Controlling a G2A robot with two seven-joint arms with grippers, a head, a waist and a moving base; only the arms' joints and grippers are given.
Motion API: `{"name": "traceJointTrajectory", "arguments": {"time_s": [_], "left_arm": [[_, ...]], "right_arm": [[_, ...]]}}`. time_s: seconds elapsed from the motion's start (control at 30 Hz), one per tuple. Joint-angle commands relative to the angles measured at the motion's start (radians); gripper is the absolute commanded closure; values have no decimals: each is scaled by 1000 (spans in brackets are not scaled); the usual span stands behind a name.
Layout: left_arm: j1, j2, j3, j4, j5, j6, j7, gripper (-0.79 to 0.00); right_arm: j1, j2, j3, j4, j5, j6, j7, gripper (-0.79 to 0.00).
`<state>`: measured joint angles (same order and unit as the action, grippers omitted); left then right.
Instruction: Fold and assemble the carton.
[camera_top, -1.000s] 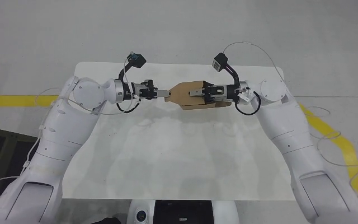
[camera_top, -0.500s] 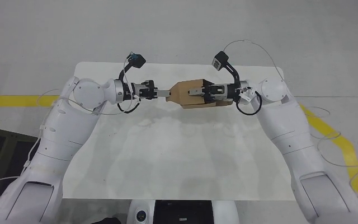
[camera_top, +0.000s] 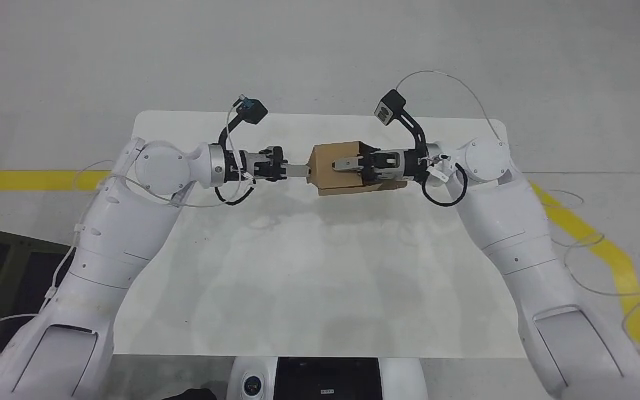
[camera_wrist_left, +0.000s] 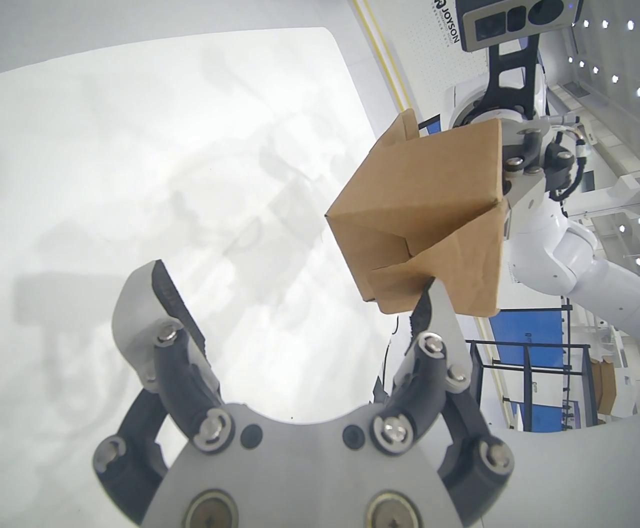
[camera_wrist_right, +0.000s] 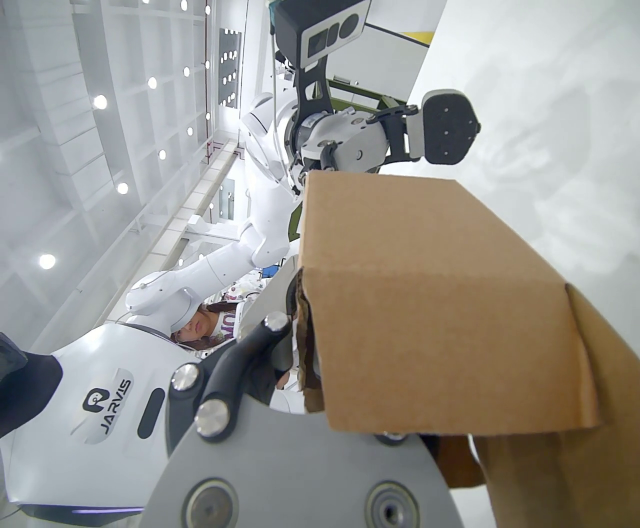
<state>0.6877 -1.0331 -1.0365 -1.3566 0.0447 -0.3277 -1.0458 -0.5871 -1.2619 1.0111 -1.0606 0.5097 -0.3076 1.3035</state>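
The carton (camera_top: 328, 172) hangs in the air above the desk (camera_top: 300, 290), in the upper middle of the top view, between the two arms. The right end effector (camera_top: 352, 163) is clamped on one side wall of it, one finger lying along the outside of the panel and the other apparently tucked inside. The left end effector (camera_wrist_left: 300, 295) stands wide open and holds nothing. In the left wrist view one fingertip (camera_wrist_left: 434, 299) touches the edge of the lowest end flap in the centre right of the frame, while the other finger is well apart from the cardboard. The body looks already squared up into a box, and the end facing the left arm has its flaps turned inward, overlapping but not yet lying flush. At the far end a flap (camera_wrist_left: 406, 126) stands out past the body, so that end seems unclosed. By this reading, pressing the near flaps home and closing the opposite end are left.
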Motion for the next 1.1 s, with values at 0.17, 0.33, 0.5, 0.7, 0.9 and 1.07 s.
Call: {"name": "traceJointTrajectory", "arguments": {"time_s": [0.17,0.33,0.5,0.7,0.9,1.07], "left_arm": [[2,-3,7,4,-15,-13,16,-785],[4,-7,11,2,-45,-35,23,-785],[4,-9,13,9,-64,-50,30,-785],[4,-14,22,13,-87,-70,33,-785],[-1,-20,37,22,-99,-81,32,-785],[-8,-21,36,34,-100,-85,32,-785]], "right_arm": [[-1,-6,-9,3,30,-14,12,0],[-2,-11,-18,-3,53,-21,21,0],[-4,-17,-24,5,90,-28,31,0],[-1,-23,-29,22,120,-38,43,0],[4,-28,-33,35,130,-42,50,0],[4,-29,-31,48,127,-43,50,0]]}}
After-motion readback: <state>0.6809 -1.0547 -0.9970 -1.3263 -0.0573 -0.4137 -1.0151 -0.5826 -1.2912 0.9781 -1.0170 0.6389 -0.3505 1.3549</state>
